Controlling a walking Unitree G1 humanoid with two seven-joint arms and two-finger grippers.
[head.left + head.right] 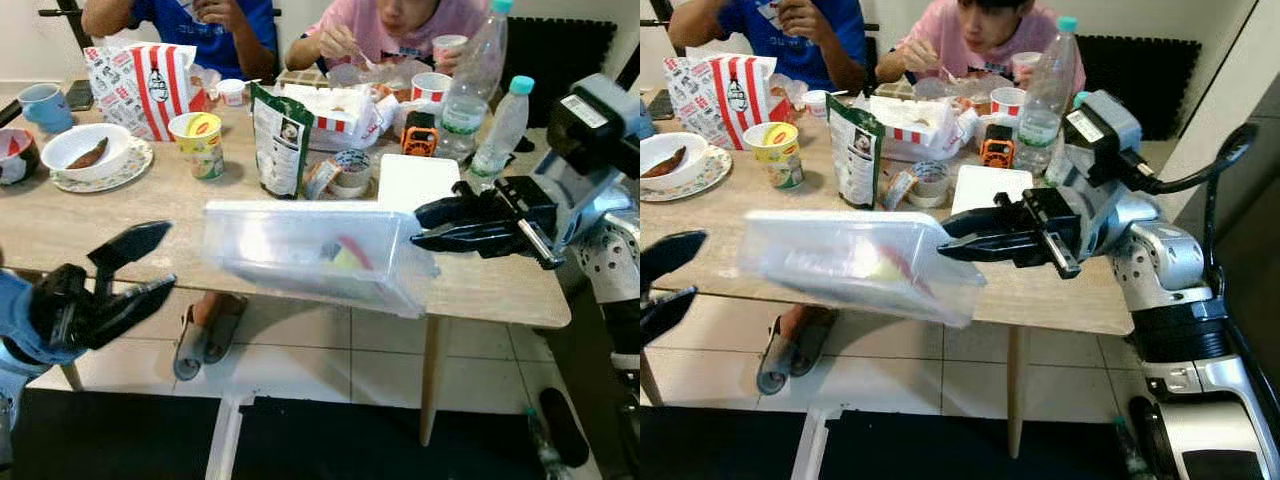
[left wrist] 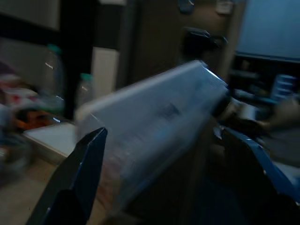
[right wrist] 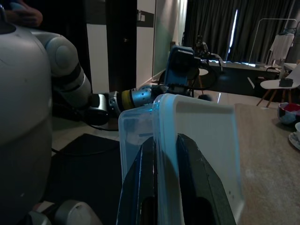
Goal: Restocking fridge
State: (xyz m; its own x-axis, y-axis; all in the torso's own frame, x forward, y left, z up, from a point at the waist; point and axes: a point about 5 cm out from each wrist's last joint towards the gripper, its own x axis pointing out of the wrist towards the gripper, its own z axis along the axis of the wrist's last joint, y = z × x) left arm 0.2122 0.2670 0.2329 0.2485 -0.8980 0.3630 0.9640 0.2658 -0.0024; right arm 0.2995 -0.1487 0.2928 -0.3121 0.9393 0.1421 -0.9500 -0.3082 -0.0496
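Container (image 1: pixel 310 255), clear plastic with a lid, hangs tilted just off the desk (image 1: pixel 120 215) edge, some pale and red food dimly visible inside. My right tool (image 1: pixel 445 225) is clamped on the container's end rim, one finger on each side of the wall. My left tool (image 1: pixel 135 268) hovers near the container's opposite end with its fingers spread apart, touching nothing. Beyond the container, the desk carries a green snack bag (image 1: pixel 280 140), water bottles (image 1: pixel 472 80) and cups; two people are seated there. Risk, as I judge it: a one-ended rim grip could let the container sag, twist free or spill.
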